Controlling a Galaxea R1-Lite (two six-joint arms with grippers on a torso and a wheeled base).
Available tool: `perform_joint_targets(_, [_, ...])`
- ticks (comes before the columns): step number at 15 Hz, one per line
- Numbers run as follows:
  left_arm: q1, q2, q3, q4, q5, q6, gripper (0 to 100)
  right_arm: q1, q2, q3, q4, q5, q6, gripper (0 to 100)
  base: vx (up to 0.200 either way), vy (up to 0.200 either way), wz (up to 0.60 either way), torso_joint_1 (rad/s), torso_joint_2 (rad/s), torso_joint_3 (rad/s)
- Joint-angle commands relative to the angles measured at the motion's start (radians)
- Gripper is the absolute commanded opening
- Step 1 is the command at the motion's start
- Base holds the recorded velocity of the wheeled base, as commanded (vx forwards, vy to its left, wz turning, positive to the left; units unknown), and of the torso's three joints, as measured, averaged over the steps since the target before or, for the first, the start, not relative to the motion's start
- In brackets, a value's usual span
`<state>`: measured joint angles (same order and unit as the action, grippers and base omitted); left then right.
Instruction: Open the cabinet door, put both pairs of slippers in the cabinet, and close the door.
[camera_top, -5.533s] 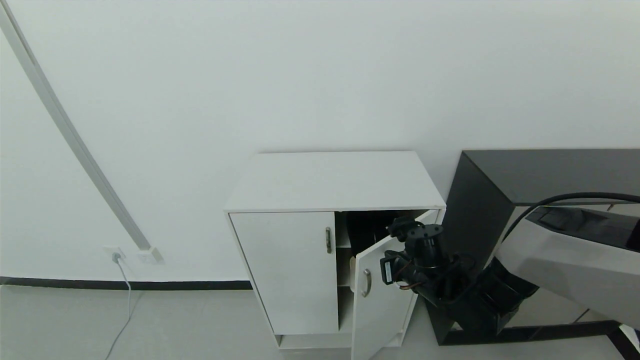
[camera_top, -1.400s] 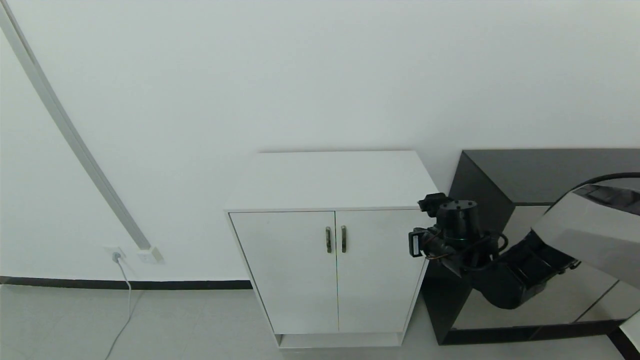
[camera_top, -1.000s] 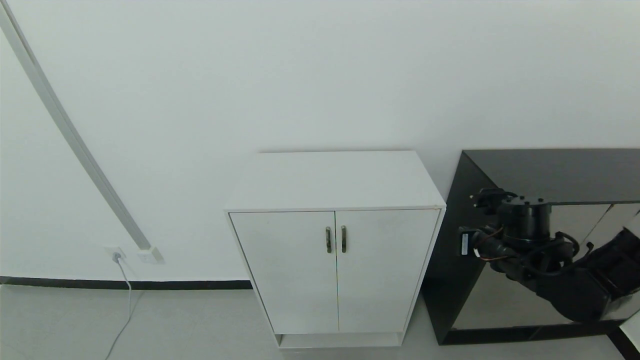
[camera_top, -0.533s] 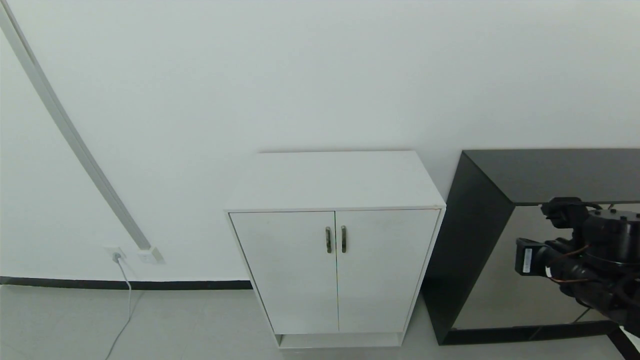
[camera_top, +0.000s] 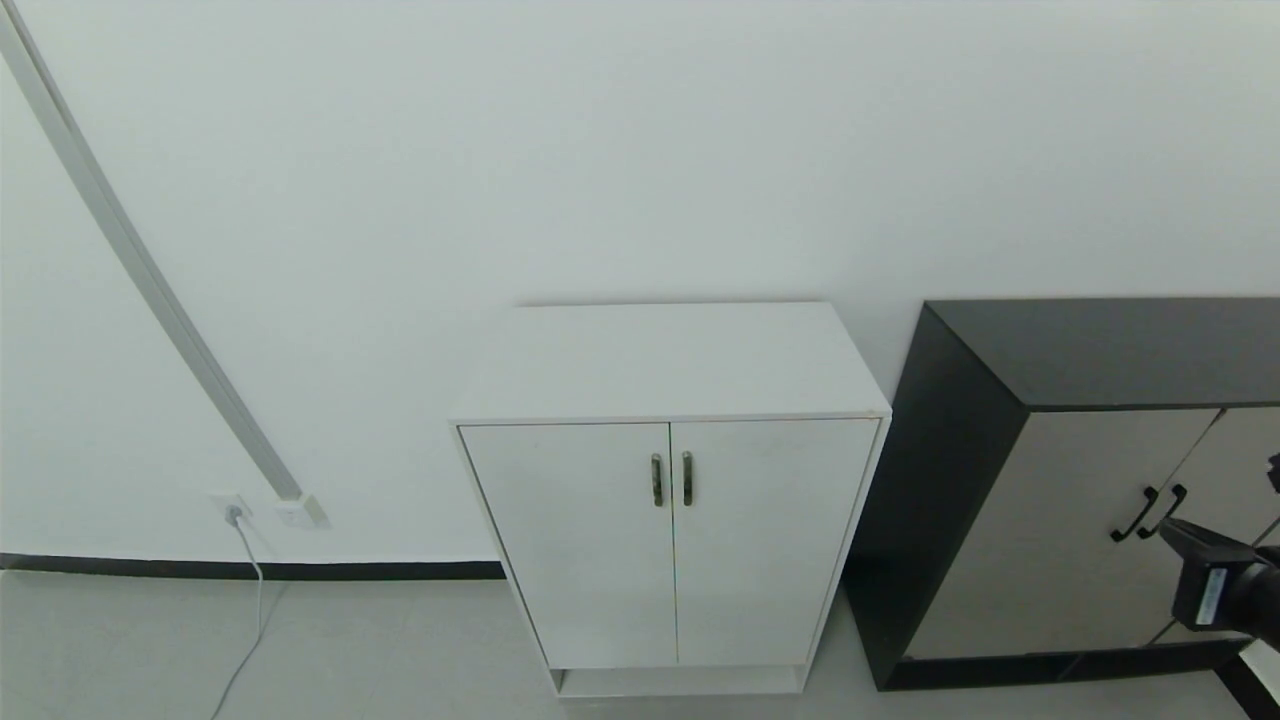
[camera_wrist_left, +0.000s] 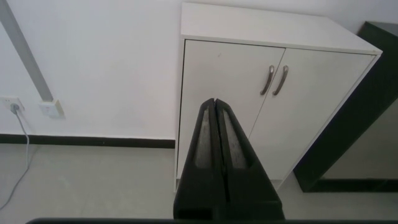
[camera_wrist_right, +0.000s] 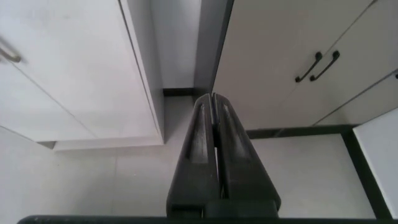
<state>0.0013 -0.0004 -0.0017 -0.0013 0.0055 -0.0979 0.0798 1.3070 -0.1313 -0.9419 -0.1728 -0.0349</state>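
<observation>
1. The white cabinet (camera_top: 665, 365) stands against the wall (camera_top: 640, 150). Both its doors (camera_top: 760, 540) are shut flat, with the door handles (camera_top: 686, 478) side by side. The job looks about done.
2. The left gripper (camera_wrist_left: 215, 102) has its fingers (camera_wrist_left: 204, 140) pressed together and holds nothing. The right gripper (camera_wrist_right: 213, 98) is the same, down low by the black cabinet (camera_top: 1080, 350).
3. To finish well, the right arm should pull away slowly and not bump the black handles (camera_top: 1150, 512).
4. The right wrist view looks into the gap (camera_wrist_right: 177, 43) between the two cabinets. The head view hides that gap.
</observation>
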Motion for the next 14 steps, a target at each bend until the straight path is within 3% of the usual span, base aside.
perform_joint_targets(1, [0.0,0.0,0.0,0.0,0.001,0.0,0,-0.043,-0.155,0.062,0.043,0.036,-0.007,0,0.0,0.0,0.0,0.0,0.0,0.0])
perform_joint_targets(8, [0.0,0.0,0.0,0.0,0.001,0.0,0,-0.069,-0.491,0.094,0.391,0.128,-0.005,0,0.0,0.0,0.0,0.0,0.0,0.0])
perform_joint_targets(14, [0.0,0.0,0.0,0.0,0.001,0.0,0,-0.063,-0.865,0.091,0.793,0.197,-0.007,0,0.0,0.0,0.0,0.0,0.0,0.0])
